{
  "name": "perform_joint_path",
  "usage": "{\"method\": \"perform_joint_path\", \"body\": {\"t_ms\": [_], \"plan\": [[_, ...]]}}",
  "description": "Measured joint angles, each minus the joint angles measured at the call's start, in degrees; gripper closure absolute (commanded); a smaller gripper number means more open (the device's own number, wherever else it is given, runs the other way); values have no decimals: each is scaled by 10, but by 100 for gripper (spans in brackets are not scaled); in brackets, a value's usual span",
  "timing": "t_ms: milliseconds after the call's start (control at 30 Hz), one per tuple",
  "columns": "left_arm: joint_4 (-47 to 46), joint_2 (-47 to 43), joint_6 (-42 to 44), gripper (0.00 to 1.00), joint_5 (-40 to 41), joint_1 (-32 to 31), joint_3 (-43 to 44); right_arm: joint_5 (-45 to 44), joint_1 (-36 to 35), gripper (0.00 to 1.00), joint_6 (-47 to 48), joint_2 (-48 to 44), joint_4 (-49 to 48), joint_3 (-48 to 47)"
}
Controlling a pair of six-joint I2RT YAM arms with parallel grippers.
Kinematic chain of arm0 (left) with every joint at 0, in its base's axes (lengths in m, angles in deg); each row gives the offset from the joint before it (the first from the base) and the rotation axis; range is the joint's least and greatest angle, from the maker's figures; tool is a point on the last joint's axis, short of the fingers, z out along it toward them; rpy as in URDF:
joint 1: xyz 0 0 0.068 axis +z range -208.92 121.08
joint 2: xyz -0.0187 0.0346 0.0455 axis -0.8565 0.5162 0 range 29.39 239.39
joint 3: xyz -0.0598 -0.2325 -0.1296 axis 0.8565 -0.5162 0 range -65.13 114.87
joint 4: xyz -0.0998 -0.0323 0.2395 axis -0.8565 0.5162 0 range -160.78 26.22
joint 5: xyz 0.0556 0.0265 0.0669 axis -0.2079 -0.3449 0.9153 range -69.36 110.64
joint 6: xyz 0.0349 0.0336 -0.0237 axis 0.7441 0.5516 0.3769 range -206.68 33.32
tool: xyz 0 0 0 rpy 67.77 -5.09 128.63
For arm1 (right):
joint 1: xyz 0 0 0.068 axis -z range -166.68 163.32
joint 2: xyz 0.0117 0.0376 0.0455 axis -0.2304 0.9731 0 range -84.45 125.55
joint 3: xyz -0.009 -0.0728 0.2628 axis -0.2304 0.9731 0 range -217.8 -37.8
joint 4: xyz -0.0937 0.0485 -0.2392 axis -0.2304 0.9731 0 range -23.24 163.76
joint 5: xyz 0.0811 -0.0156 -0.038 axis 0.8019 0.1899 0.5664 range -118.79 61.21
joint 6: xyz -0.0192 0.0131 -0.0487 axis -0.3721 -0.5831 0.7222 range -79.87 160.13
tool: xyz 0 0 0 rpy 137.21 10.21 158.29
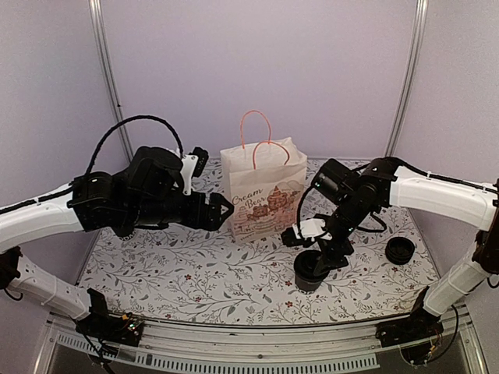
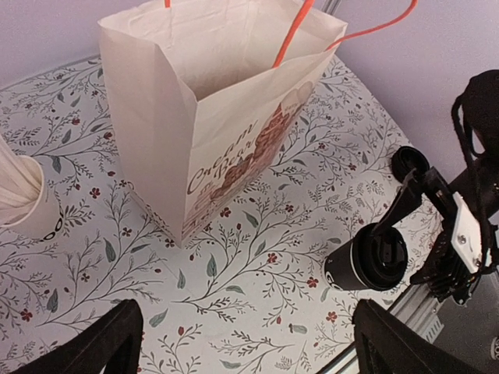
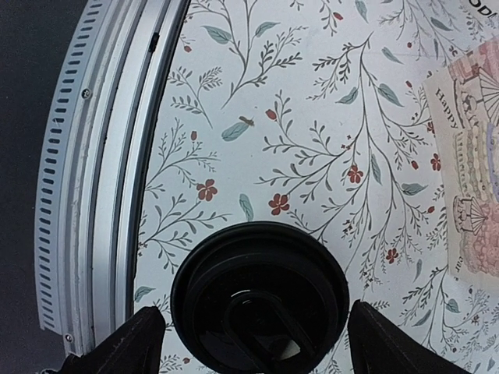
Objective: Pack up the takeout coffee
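straw holder (image 2: 27, 206) — left wrist only; takeout coffee (image 3: 260, 300) in all.

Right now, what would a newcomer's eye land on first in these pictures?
A white paper bag with orange handles stands open at mid-table. To its right, the right end effector hangs open over the lidded takeout coffee. The left end effector, also open, sits beside the bag's left side.
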Motion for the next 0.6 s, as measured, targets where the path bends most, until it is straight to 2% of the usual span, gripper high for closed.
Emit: {"method": "perform_joint_path", "body": {"t_ms": [167, 600], "plan": [[0, 0, 0, 5, -7, 3, 0, -9, 0, 14, 0, 0, 5, -26], [-2, 10, 0, 5, -20, 5, 0, -21, 0, 15, 0, 14, 13, -19]]}}
